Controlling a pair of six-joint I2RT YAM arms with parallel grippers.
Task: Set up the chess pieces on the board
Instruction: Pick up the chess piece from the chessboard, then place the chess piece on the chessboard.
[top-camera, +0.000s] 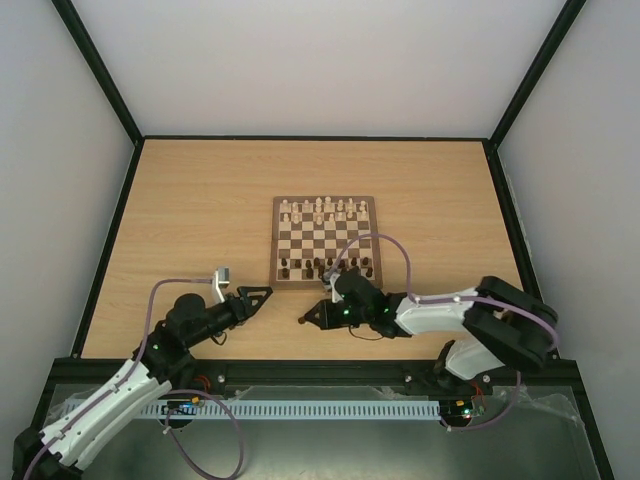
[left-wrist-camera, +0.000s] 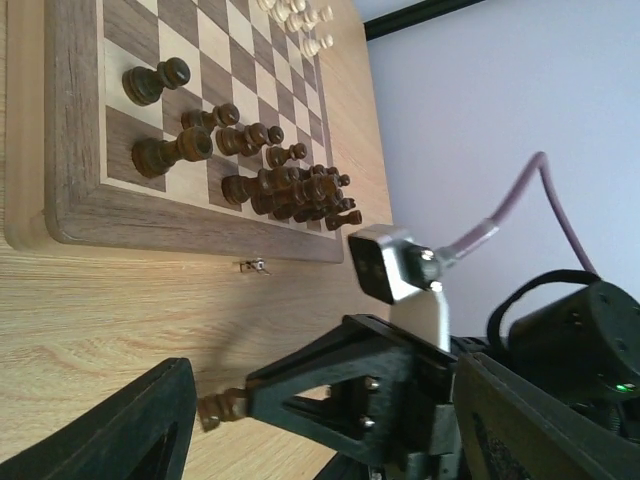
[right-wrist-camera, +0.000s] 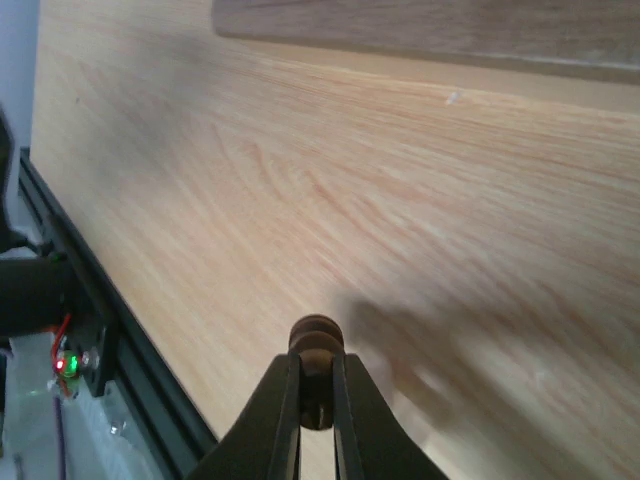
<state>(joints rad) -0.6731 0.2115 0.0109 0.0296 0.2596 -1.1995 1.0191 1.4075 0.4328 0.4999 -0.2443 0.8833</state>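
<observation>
The board (top-camera: 276, 240) lies mid-table. Pale chess pieces (top-camera: 320, 210) stand on its far rows and dark brown pieces (top-camera: 325, 267) on its near rows. My right gripper (top-camera: 304, 320) is shut on a dark brown piece (right-wrist-camera: 318, 345) just above the bare table, in front of the board's near edge. In the left wrist view that piece (left-wrist-camera: 222, 405) sticks out of the right gripper's tip. My left gripper (top-camera: 262, 294) is open and holds nothing, a short way left of the right gripper. The left wrist view also shows the pale chess pieces (left-wrist-camera: 300, 20) at the top.
The board's metal clasp (left-wrist-camera: 255, 266) is on its near edge. The board's border (right-wrist-camera: 420, 30) runs along the top of the right wrist view. A black rail (top-camera: 320, 372) edges the table at the near side, and white walls enclose the other sides.
</observation>
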